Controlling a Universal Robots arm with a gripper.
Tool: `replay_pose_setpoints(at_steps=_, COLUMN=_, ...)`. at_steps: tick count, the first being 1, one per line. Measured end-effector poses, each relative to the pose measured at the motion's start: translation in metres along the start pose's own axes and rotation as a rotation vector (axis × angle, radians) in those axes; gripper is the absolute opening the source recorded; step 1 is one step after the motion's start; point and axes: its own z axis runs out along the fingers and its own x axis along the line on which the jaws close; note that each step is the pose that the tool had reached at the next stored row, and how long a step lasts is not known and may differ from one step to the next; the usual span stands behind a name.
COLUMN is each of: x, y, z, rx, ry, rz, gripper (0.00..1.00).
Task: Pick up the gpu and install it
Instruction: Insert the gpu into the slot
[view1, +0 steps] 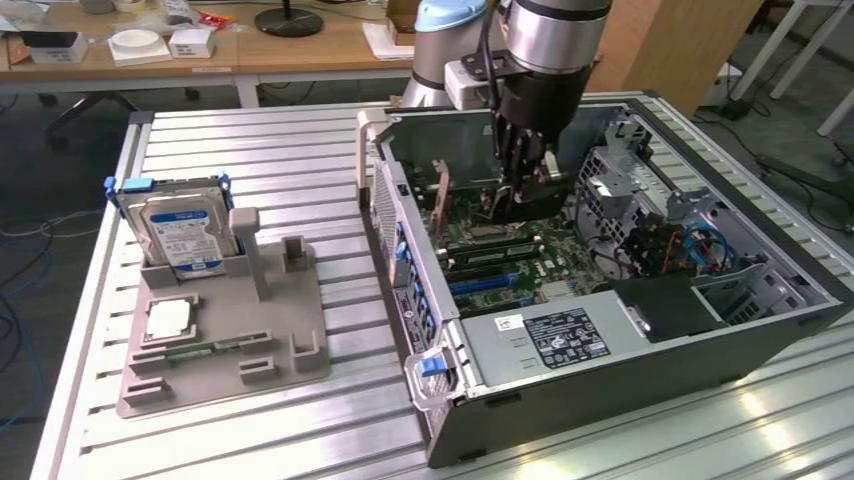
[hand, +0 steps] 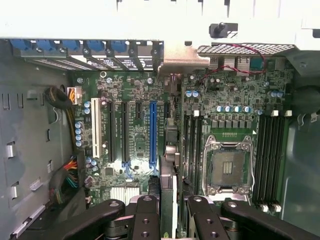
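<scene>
My gripper reaches down into the open computer case, low over the motherboard. It is shut on the gpu, a thin dark card seen edge-on between the two black fingers. In the wrist view the card runs alongside the long blue expansion slot, between that slot and the black memory slots. Its far end points toward the rear bracket openings. In the exterior view the gpu is a dark block under the fingertips, partly hidden by them.
A white slot and black slots lie beside the blue one, and the CPU socket is close by. Outside the case, a grey fixture holds a hard drive and a green memory stick. Cables crowd the drive bay.
</scene>
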Motion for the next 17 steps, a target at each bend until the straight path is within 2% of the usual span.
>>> replay_pose_setpoints(at_steps=17, x=0.0095, y=0.0002, z=0.0019, rx=0.0, ry=-0.0001, rz=0.0, gripper=0.26)
